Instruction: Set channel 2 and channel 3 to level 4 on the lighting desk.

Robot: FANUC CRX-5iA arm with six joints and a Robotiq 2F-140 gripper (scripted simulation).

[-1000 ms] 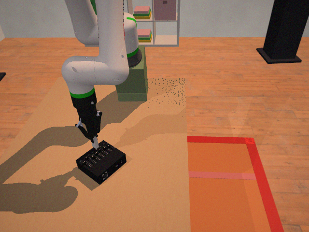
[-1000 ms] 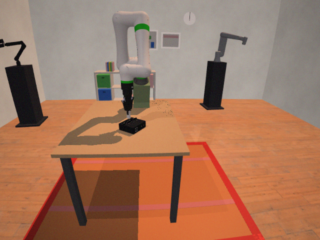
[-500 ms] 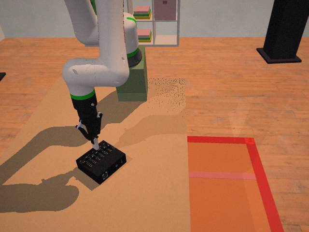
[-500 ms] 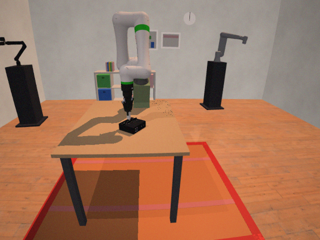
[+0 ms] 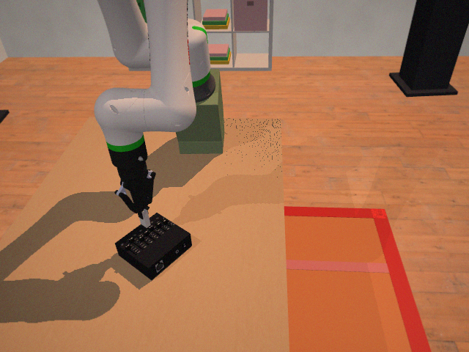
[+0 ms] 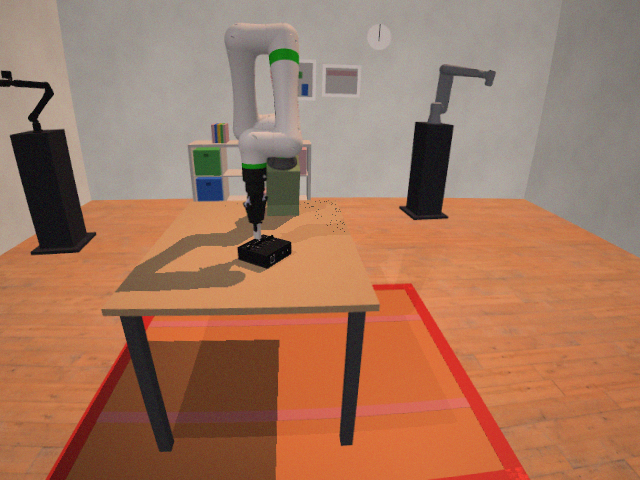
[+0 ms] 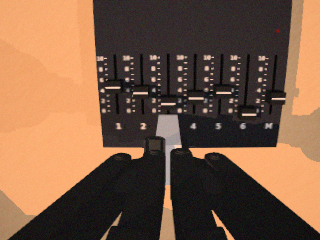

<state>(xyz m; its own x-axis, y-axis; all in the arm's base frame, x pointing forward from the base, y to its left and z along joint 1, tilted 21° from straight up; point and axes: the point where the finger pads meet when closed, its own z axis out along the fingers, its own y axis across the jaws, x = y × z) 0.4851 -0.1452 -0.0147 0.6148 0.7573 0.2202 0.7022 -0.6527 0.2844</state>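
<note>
The black lighting desk [image 5: 159, 250] [image 6: 271, 253] [image 7: 194, 14] stands flat on the table. In the wrist view its row of faders faces me, labelled 1 to 6 and M. The cap of channel 2 [image 7: 140, 91] sits around the middle of its scale. The cap of channel 3 [image 7: 170, 102] sits lower, just ahead of my fingertips. My gripper [image 5: 144, 223] [image 6: 256, 231] [image 7: 168, 130] is shut with nothing between the fingers. Its grey tips point down at the near end of channel 3's slot.
The caps of channel 1 [image 7: 114, 86], 4 [image 7: 196, 98], 5 [image 7: 224, 91], 6 [image 7: 248, 114] and M [image 7: 278, 96] stand at various levels. A green pedestal [image 5: 202, 125] bears the arm at the table's back. The table edge [image 5: 283, 242] runs to the right.
</note>
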